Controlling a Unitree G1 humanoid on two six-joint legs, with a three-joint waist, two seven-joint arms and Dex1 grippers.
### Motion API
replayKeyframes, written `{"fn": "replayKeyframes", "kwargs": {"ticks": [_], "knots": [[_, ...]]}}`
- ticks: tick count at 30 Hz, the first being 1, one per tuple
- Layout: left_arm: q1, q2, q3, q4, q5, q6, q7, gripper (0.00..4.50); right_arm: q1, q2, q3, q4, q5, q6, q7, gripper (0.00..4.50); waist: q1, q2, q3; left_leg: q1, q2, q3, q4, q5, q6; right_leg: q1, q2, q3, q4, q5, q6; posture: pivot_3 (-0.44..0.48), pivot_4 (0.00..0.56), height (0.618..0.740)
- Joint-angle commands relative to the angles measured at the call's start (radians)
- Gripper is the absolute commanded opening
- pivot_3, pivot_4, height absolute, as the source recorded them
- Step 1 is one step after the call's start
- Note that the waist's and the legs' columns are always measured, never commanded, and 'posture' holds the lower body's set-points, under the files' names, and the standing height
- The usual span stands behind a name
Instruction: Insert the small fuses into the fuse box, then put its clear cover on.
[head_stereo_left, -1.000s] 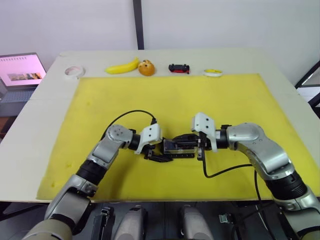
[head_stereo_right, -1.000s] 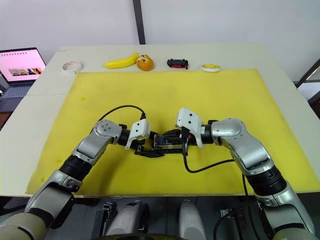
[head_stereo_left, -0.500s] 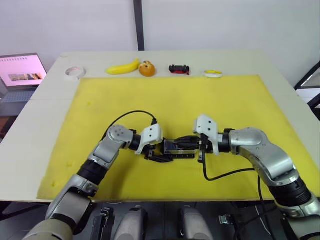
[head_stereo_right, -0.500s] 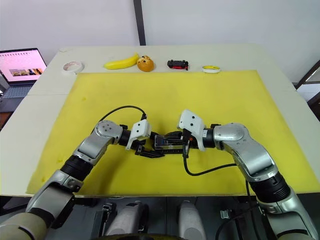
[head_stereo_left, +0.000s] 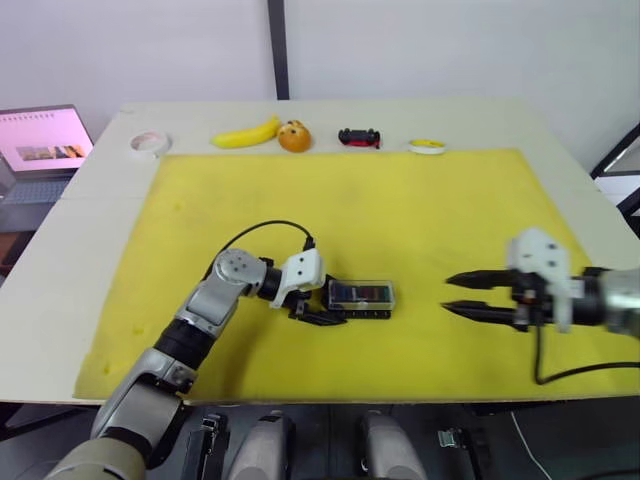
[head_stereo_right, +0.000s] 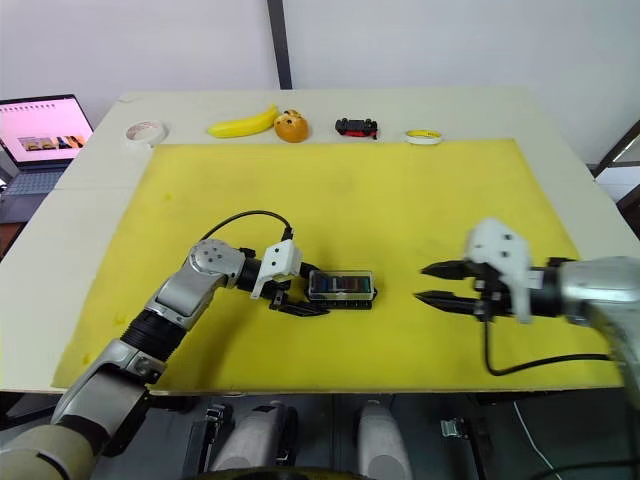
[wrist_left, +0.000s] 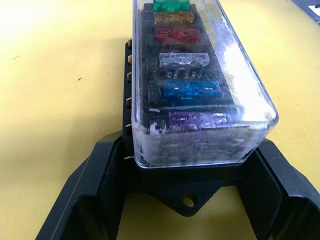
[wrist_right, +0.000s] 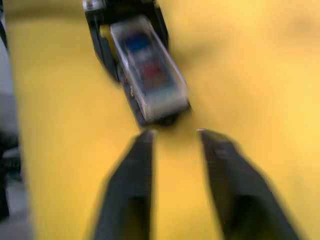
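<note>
Left hand (head_stereo_left: 318, 306) grips black ridged fuse box (wrist_left: 150, 165); glossy clear cover (wrist_left: 235, 75) seated.

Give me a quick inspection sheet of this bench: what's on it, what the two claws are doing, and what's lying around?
Surface: yellow mat on a pale table.
Job's things: black fuse box on the mat; small fuses seated in a row; clear cover on top.
Clutter: tape roll, banana, orange toy, toy car, yellow-white ring, all along the far edge.
Grippers: left gripper fingers straddle one end of the box; right gripper open, apart from the box.
Cables: black cable looped over the left arm; another hangs below the right wrist.
Surroundings: laptop with lit screen at the robot's left.
</note>
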Motion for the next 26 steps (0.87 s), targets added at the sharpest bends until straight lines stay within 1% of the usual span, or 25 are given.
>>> {"fn": "replayKeyframes", "kwargs": {"ticks": [1,2,3,5,6,7,9,13,16,18,20,24,26], "knots": [[-0.002,-0.012,-0.015,0.008,0.003,-0.028,-0.024,2.56,0.02,-0.033,-0.12,-0.019,0.044,0.022,0.034,3.96,-0.001,0.0,0.0,0.0,0.0,0.0,0.0,0.0,0.0,0.001,0.0,0.0,0.0,0.0,0.0,0.0,0.15,0.74],[-0.004,-0.012,-0.016,0.017,0.006,-0.034,-0.026,2.56,0.024,-0.035,-0.136,-0.019,0.053,0.032,0.031,4.47,0.0,0.0,0.0,0.001,0.0,0.0,0.0,0.0,0.0,0.001,0.0,0.0,0.0,0.0,0.0,0.0,0.15,0.74],[-0.007,-0.012,-0.017,0.026,0.008,-0.037,-0.028,2.56,0.028,-0.037,-0.147,-0.019,0.06,0.04,0.03,4.47,0.0,0.0,0.0,0.001,0.0,0.0,0.0,0.0,0.0,0.001,0.0,0.0,0.0,0.0,0.0,0.0,0.15,0.74],[-0.014,-0.009,-0.013,0.044,0.008,-0.036,-0.034,3.59,0.04,-0.034,-0.157,-0.027,0.066,0.043,0.028,4.5,0.001,0.0,0.0,0.0,0.0,0.0,0.0,0.0,0.0,0.001,0.0,0.0,0.0,0.0,0.0,0.0,0.15,0.74],[-0.016,-0.002,-0.004,0.043,-0.004,-0.027,-0.047,3.98,0.046,-0.032,-0.158,-0.031,0.066,0.041,0.027,4.5,0.001,0.0,0.0,0.0,0.0,0.0,0.0,0.0,0.0,0.001,0.0,0.0,0.0,0.0,0.0,0.0,0.15,0.74],[-0.016,0.008,0.005,0.036,-0.016,-0.017,-0.061,4.47,0.051,-0.032,-0.158,-0.036,0.067,0.039,0.026,4.5,0.001,0.0,0.0,0.0,0.0,0.0,0.0,0.0,0.0,0.001,0.0,0.0,0.0,0.0,0.0,0.0,0.15,0.74],[-0.012,0.054,0.037,-0.004,-0.053,0.019,-0.098,4.47,0.052,-0.037,-0.166,-0.044,0.08,0.046,0.026,4.5,-0.002,0.0,0.0,0.0,0.0,0.0,0.0,0.0,0.0,0.001,0.0,0.0,0.0,0.0,0.0,0.0,0.15,0.74],[0.028,0.225,0.133,-0.146,-0.163,0.146,-0.185,4.47,0.062,-0.058,-0.215,-0.042,0.11,0.068,0.059,4.5,-0.012,0.0,0.001,0.0,0.002,0.0,-0.001,0.0,0.0,-0.001,0.002,0.001,0.0,0.0,0.0,0.0,0.15,0.74],[0.101,0.435,0.264,-0.292,-0.275,0.287,-0.252,4.47,0.102,-0.087,-0.278,-0.02,0.103,0.07,0.124,4.5,-0.009,0.001,0.002,0.0,0.003,0.0,-0.002,0.0,0.0,-0.002,0.002,0.001,0.001,0.0,0.0,0.0,0.15,0.74],[0.14,0.542,0.358,-0.357,-0.339,0.366,-0.256,4.47,0.125,-0.099,-0.318,-0.004,0.097,0.071,0.159,4.5,-0.003,0.0,0.003,0.0,0.003,0.0,-0.002,0.0,0.0,-0.002,0.002,0.001,0.0,0.0,0.0,0.0,0.15,0.74],[0.17,0.628,0.449,-0.406,-0.391,0.433,-0.246,4.47,0.142,-0.108,-0.357,0.014,0.095,0.076,0.187,4.5,0.005,0.0,0.003,-0.001,0.002,0.0,-0.001,0.0,0.0,0.0,0.0,0.0,-0.001,0.0,0.0,0.0,0.15,0.74],[0.246,0.742,0.583,-0.462,-0.444,0.494,-0.244,4.47,0.17,-0.113,-0.405,0.024,0.096,0.086,0.223,4.5,0.01,0.001,0.003,0.0,0.001,0.001,-0.001,-0.001,0.002,0.002,-0.002,0.0,-0.004,0.0,0.0,0.0,0.15,0.74],[0.278,0.771,0.628,-0.49,-0.477,0.522,-0.247,4.47,0.174,-0.115,-0.41,0.029,0.094,0.085,0.229,4.5,0.009,0.001,0.003,0.0,0.001,0.001,-0.001,-0.001,0.002,0.001,-0.002,0.0,-0.004,0.0,0.0,0.0,0.15,0.74]]}}
